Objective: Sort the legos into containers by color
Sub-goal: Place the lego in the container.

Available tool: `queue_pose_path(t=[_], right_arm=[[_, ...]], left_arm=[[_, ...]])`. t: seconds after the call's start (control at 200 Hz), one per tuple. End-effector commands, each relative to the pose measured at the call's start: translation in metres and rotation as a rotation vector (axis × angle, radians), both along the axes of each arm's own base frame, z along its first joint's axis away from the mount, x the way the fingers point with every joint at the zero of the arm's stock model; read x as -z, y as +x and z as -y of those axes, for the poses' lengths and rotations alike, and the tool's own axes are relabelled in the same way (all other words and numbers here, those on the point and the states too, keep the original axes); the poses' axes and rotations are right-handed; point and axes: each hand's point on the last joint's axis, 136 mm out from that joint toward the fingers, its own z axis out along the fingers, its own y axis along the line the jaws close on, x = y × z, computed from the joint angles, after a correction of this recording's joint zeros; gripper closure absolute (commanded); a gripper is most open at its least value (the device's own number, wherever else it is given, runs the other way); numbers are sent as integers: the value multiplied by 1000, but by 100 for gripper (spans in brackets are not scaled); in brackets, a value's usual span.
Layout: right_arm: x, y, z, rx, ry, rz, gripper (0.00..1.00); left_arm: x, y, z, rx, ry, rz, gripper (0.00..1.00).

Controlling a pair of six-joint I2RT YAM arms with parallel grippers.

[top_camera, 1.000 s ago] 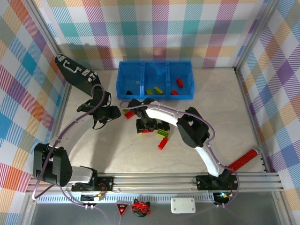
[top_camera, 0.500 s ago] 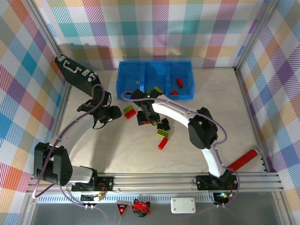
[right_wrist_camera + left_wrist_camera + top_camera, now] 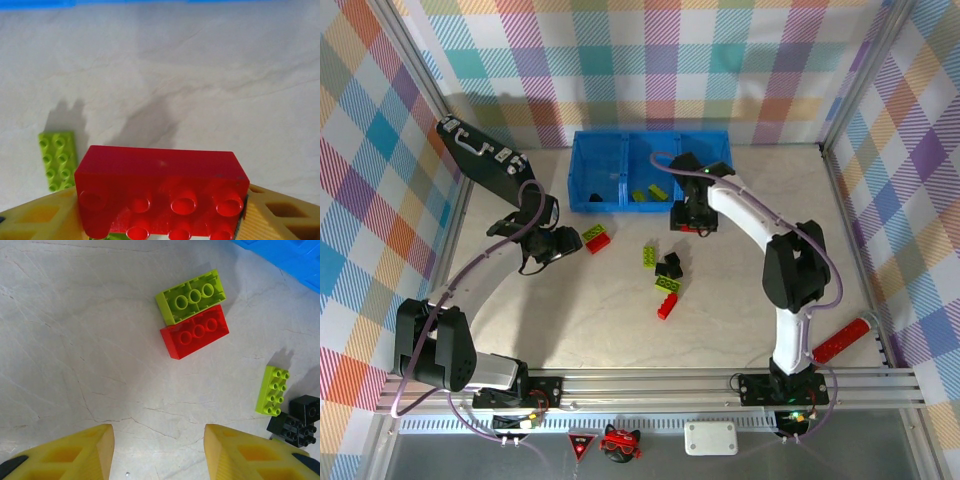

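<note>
Right tool [image 3: 691, 218] is clamped on a red brick [image 3: 161, 192], which sits between its yellow fingers [image 3: 282, 217] with the studs facing the wrist camera. Seen from above, this tool sits just above the centre of the frame, at the front wall of the blue containers [image 3: 610, 206] by the right-hand compartment. In the right wrist view, a lime brick [image 3: 57, 160] lies flat on the pale bench [image 3: 215, 75] at the lower left.

Left tool [image 3: 157, 455] hangs with its jaws apart and bare bench between them. In the upper middle of its view, a second lime brick [image 3: 190, 296] and a second red brick [image 3: 196, 331] lie touching side by side. At the right edge, the first lime brick [image 3: 272, 390] lies just beside some black bricks [image 3: 297, 422]. From above, the middle compartment holds lime pieces [image 3: 646, 193].
</note>
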Motion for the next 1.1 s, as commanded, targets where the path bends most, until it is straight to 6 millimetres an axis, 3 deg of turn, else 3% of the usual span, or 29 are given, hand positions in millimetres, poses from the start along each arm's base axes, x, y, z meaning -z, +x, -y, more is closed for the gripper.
queue_pose_path(t=[0.0,0.3,0.555,0.905,1.095], right_arm=[[-13,23,13,-20,-10,55,35],[-18,91,32,-11,2,146,35],[2,132,37,-25,-26,157,35],[45,150,57,14,-55,100,35],[45,151,61,28,-59,100,29]], left_arm=[[-6,5,1,-11,-30,14,49],[-15,-1,1,-8,-35,25,49],[-21,-6,0,-7,-28,32,49],[-24,-11,-1,-12,-23,32,49],[-26,-9,1,-4,-26,34,49]])
